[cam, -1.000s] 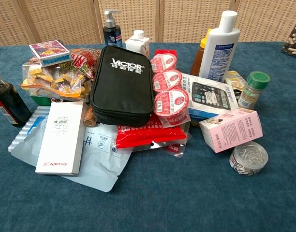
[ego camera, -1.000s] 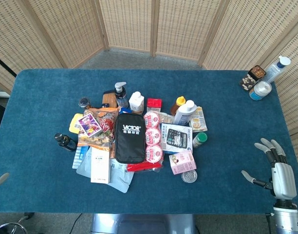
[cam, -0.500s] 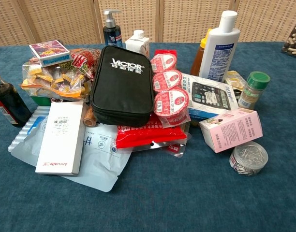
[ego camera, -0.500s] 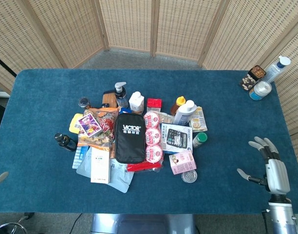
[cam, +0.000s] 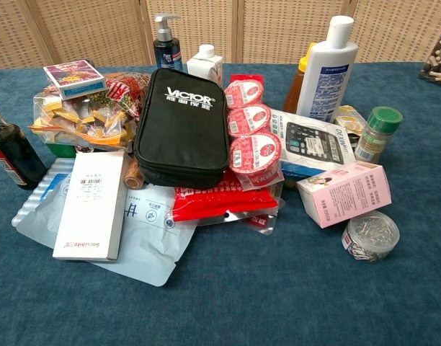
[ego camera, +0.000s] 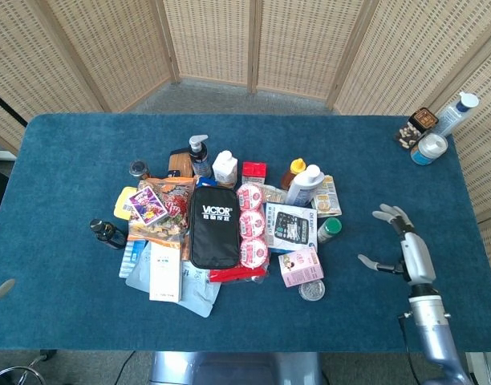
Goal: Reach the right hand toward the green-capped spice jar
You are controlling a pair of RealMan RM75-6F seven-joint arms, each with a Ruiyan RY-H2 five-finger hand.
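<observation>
While the reach was under way, my right hand (ego camera: 407, 247) hovered over bare blue cloth, fingers apart and holding nothing, well clear of the small clear spice jar with the green cap (cam: 377, 134). That jar stood upright at the pile's right edge, just beside the calculator box (cam: 313, 146). Next move, by my judgement: travel left toward it, fingers kept apart.

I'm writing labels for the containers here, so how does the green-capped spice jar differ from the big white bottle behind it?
The green-capped spice jar is short, with a wide green lid and clear walls showing pale contents. The white bottle is much taller, opaque, with a narrow white cap and a blue-printed label. The jar stands at the pile's right edge beside the calculator box; the bottle stands further back, next to an amber squeeze bottle. Both stand upright.
</observation>
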